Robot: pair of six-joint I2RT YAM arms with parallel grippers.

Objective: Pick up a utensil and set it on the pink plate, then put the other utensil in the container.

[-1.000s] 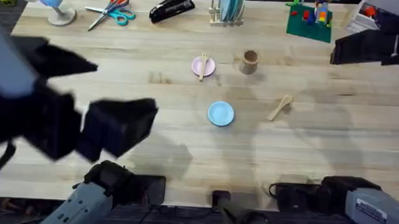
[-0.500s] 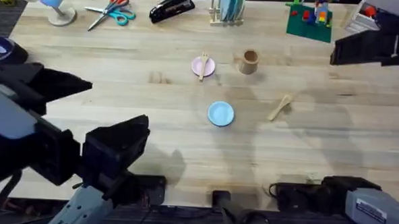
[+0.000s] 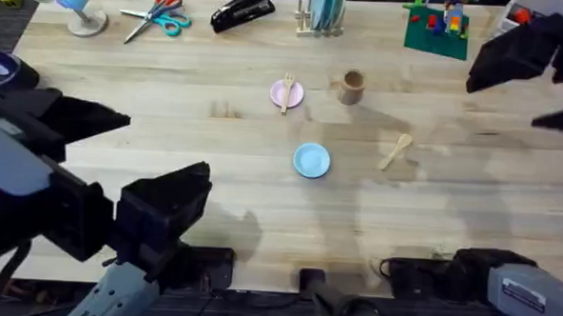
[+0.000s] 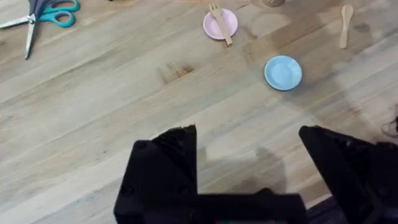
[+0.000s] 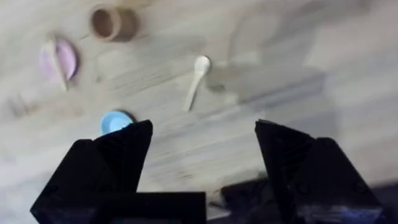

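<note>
Jaws on both arms stood open and gripped nothing: the left gripper [image 4: 249, 162] showed its 2 black fingers spread wide above bare wood near the worktop's front-left area, and the right gripper [image 5: 202, 162] likewise held its 2 fingers well apart, raised over the right side of the worktop. In the overhead view the left gripper [image 3: 120, 160] appeared large and dark at the left edge, the right gripper [image 3: 524, 59] at the far-right corner. The fork [image 3: 286, 90] lay across the pink plate [image 3: 286, 93], tines toward the far edge, handle overhanging the rim toward the front; the plate sat near the worktop's middle, toward the far edge. The container [image 3: 352, 87] stood upright just to the right of that plate, apart from it. The spoon [image 3: 395, 152] lay flat on the bare worktop, right of centre, well apart from the container and untouched. The light-blue plate [image 3: 311, 160] sat in front of the pink plate, between it and the front edge. Scissors [image 3: 155, 14] and a stapler [image 3: 242, 11] lay along the far edge.
</note>
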